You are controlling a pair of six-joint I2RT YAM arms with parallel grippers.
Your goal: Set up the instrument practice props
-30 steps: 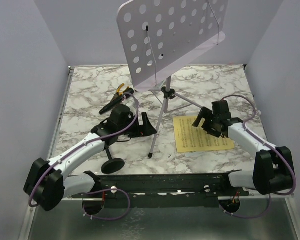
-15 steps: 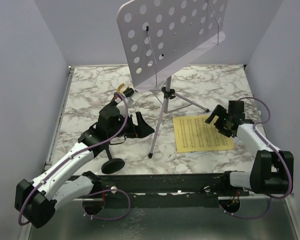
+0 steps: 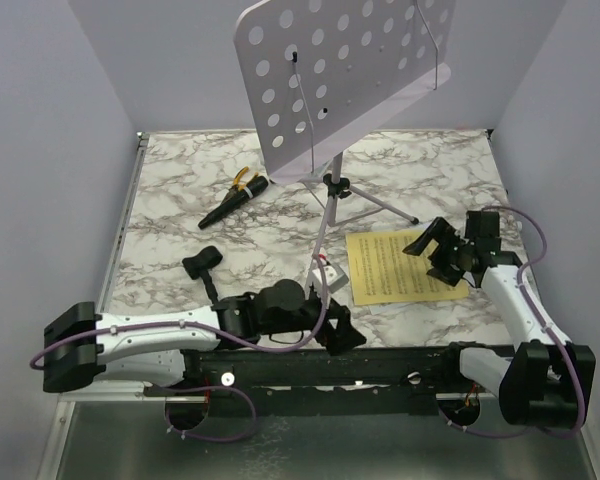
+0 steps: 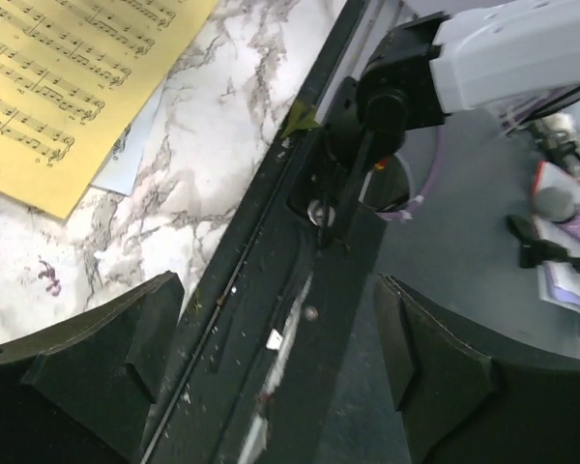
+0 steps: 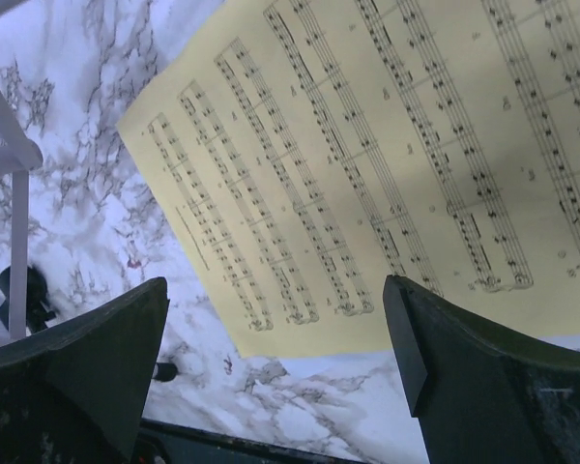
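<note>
Below my right gripper (image 3: pixel 433 244), jaws spread wide and empty, the thin yellow sheet-music page (image 3: pixel 392 270) lies flat on the marble table (image 3: pixel 180 190); light, floppy paper, I'd judge, best pinched at an edge.

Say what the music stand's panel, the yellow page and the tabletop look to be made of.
Stand: probably painted sheet metal or stiff plastic. The panel is thin, flat, matte lilac and punched with round holes.
Page: paper. It is matte yellow, printed with staves and lies flat.
Table: marble-patterned and smooth, perhaps a printed laminate rather than stone. The look leaves that open.
</note>
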